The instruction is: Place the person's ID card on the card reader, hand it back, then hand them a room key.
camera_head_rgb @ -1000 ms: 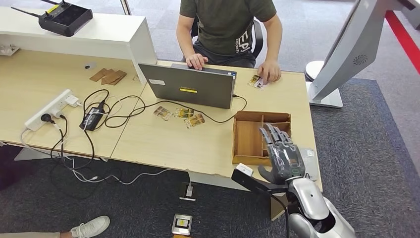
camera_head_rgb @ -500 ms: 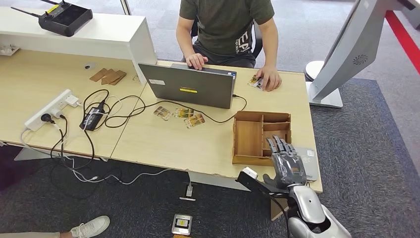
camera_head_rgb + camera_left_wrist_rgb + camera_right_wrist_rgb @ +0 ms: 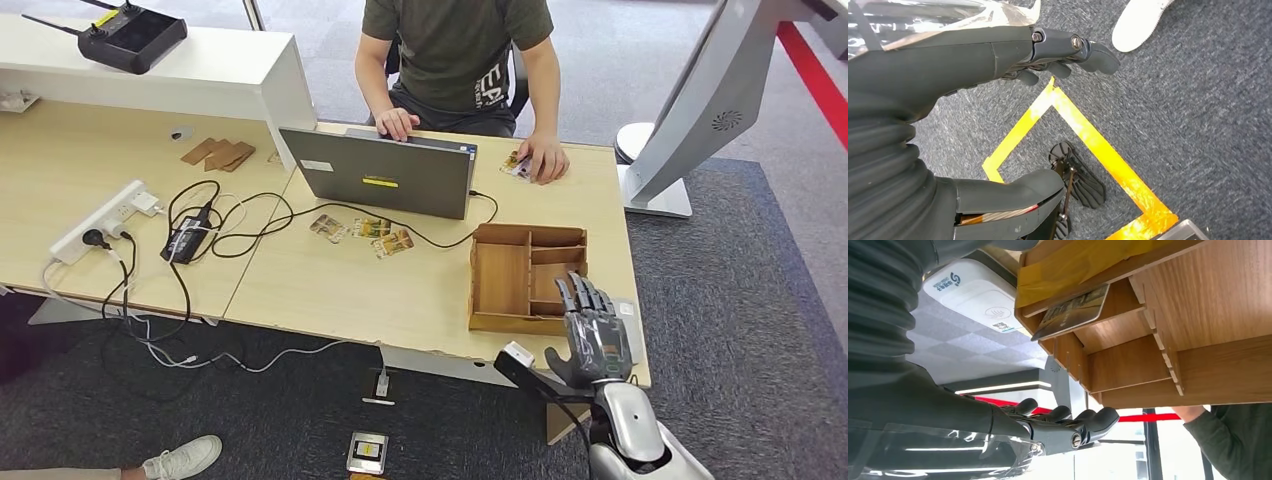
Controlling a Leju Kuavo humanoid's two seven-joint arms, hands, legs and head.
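right hand [image 3: 594, 335] empty, fingers spread, at 5 o'clock of the table beside the brown wooden divided tray [image 3: 500, 282]. left hand [image 3: 998, 55] hangs over grey carpet, fingers apart, holding nothing. small printed id card [image 3: 518, 165] lies flat at 1 o'clock under the seated person's hand [image 3: 545, 155]. judged thin, stiff, light, slippery; pinch it by an edge. white flat card reader [image 3: 979, 300] sits just beside the tray; a card [image 3: 1073, 311] rests in a tray slot. pale wood-laminate table [image 3: 330, 290], grey laptop [image 3: 380, 175], black cables [image 3: 215, 220], office carpet.
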